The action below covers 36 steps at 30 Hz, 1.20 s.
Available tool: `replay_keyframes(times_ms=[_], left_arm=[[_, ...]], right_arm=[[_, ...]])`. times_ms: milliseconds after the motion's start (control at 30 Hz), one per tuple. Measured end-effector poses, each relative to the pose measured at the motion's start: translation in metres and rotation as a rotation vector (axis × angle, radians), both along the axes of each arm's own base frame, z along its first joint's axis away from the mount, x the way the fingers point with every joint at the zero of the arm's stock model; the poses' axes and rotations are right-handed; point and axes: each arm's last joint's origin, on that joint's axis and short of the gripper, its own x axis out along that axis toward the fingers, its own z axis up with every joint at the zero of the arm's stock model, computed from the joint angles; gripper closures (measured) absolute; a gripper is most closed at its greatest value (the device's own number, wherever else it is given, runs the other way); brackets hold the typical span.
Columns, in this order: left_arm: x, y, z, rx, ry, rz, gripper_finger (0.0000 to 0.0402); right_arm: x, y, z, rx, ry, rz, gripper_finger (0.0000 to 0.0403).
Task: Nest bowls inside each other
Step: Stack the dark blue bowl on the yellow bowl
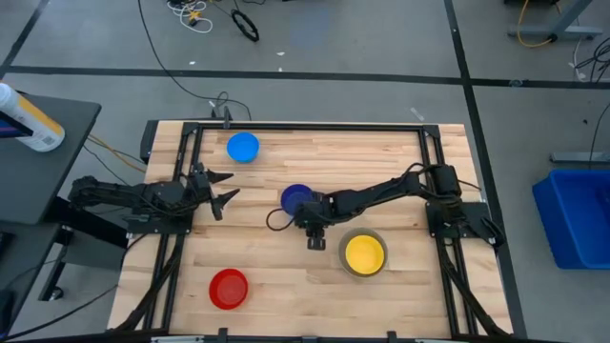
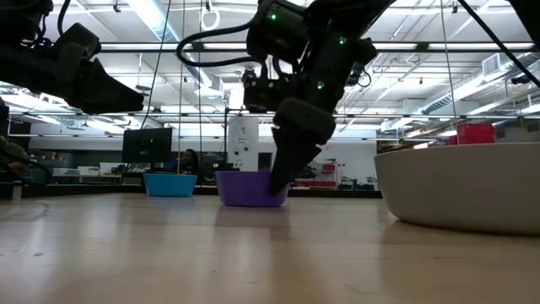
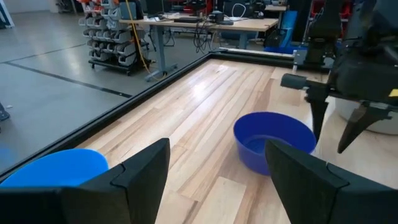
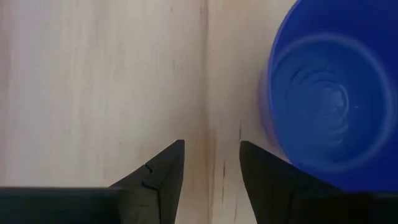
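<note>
The dark blue bowl (image 1: 294, 195) (image 4: 329, 99) stands upright near the table's middle. My right gripper (image 1: 304, 215) (image 4: 211, 146) is open and slants down to the table just on the bowl's near side, with bare wood between its fingers. My left gripper (image 1: 227, 189) (image 3: 217, 155) hovers open at the table's left, holding nothing. The yellow bowl (image 1: 364, 253) sits inside the pale grey bowl (image 2: 460, 194) at the near right. The light blue bowl (image 1: 243, 147) stands at the far left. The red bowl (image 1: 229, 288) stands at the near left. My right gripper has one finger (image 4: 267, 171) right beside the dark blue bowl's outer wall (image 4: 268, 134), coming from above at a slant. I cannot tell whether it touches the bowl. The bowl rests flat on the table.
A black frame (image 1: 305, 125) runs along the table's edges. Bare wood lies between the red bowl and the grey bowl. Cables and a blue bin (image 1: 579, 214) lie on the floor beyond the table.
</note>
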Motion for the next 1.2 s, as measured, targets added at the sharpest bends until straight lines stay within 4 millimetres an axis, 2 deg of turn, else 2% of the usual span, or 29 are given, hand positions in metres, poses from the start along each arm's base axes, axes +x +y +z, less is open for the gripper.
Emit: replay_keyframes(times_ms=[200, 500, 700, 1200], left_arm=[[0.0, 0.0, 0.0, -0.003, 0.0, -0.004, 0.0129], [0.0, 0.0, 0.0, -0.007, -0.002, -0.003, 0.0129], [0.0, 0.0, 0.0, -0.006, -0.002, -0.003, 0.0129], [0.0, 0.0, 0.0, -0.018, -0.007, -0.001, 0.0129]], right_arm=[[0.004, 0.005, 0.019, -0.077, -0.009, 0.005, 0.0227], [0.009, -0.028, 0.024, -0.089, -0.025, -0.029, 0.0228], [0.008, -0.04, 0.017, -0.001, -0.041, -0.022, 0.0235], [0.005, -0.03, 0.001, -0.023, -0.088, -0.026, 0.0263]])
